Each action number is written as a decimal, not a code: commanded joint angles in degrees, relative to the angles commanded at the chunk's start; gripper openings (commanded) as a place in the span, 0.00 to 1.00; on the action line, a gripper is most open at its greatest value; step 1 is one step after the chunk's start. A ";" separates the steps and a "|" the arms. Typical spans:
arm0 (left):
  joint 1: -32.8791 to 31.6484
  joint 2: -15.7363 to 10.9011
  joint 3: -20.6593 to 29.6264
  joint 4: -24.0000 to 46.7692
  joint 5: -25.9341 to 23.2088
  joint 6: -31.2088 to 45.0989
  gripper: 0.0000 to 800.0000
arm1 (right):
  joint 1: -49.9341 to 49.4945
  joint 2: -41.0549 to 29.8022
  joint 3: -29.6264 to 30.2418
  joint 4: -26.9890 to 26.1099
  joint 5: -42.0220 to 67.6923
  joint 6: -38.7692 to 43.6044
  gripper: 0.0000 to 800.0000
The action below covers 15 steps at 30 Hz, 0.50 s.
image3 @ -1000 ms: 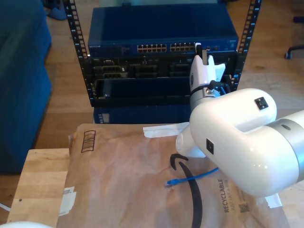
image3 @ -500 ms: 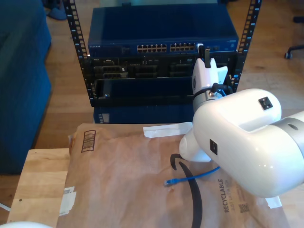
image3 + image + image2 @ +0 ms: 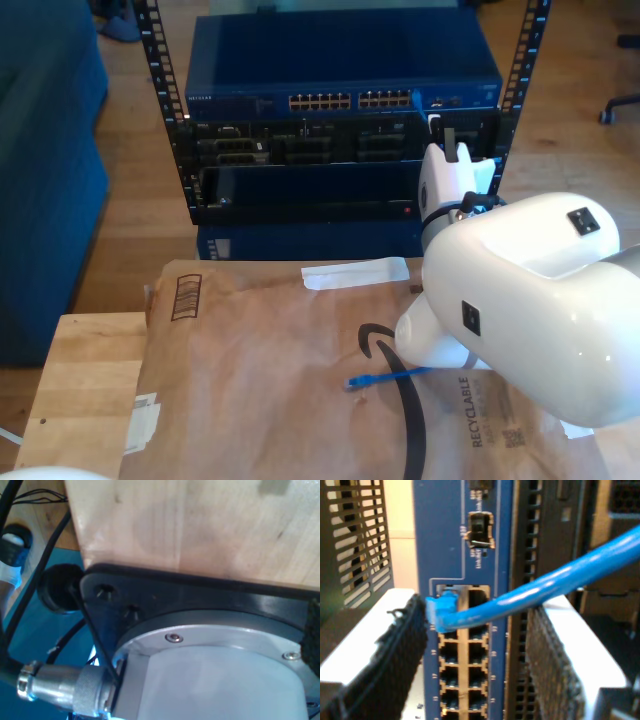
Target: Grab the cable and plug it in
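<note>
My second end effector point(image 3: 477, 645), jaws partly open, carries the cable point(image 3: 540, 587) loosely between its pads point(image 3: 400, 650). The plug point(image 3: 439, 605) lies directly ahead, at the switch point(image 3: 462, 540) port row, long axis angled across the ports; it sits in a port.

Ahead of me stands a black rack point(image 3: 160, 95) on a light wooden floor point(image 3: 125, 180). A blue couch point(image 3: 45, 170) sits beside the rack, toward the exterior view's left. In front of the rack lies brown paper point(image 3: 260, 390) over a pale wood table point(image 3: 85, 385). White tape point(image 3: 355, 272) holds the paper's edge nearest the rack.
</note>
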 joint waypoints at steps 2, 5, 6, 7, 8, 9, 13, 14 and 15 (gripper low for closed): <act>0.00 0.00 0.00 0.00 0.00 0.00 1.00 | -0.18 0.00 0.00 -0.18 0.26 0.00 0.41; 0.00 0.09 0.00 0.00 0.00 0.00 1.00 | -0.35 -1.93 1.23 -1.85 0.53 0.00 0.44; 0.00 0.09 0.00 0.00 0.00 0.00 1.00 | -0.53 -3.16 2.64 -1.93 0.70 0.00 0.45; 0.00 0.00 0.00 0.00 0.00 0.00 1.00 | -0.62 -4.48 4.04 -2.02 1.14 0.00 0.46; 0.00 0.09 0.00 0.00 0.00 0.00 1.00 | -0.70 -5.80 5.45 -2.11 1.85 0.00 0.47; 0.00 0.09 0.00 0.00 0.00 0.00 1.00 | -0.79 -6.95 6.95 -2.20 2.90 0.00 0.48; 0.00 0.00 0.00 0.00 0.00 0.00 1.00 | -1.14 -13.10 13.01 -3.96 9.32 -0.09 0.56; 0.00 0.09 0.00 0.00 0.00 0.00 1.00 | -1.32 -14.95 14.59 -4.84 11.43 -0.09 0.59; 0.00 0.00 0.00 0.00 0.00 0.00 1.00 | -1.76 -16.88 16.00 -5.63 13.71 -0.09 0.64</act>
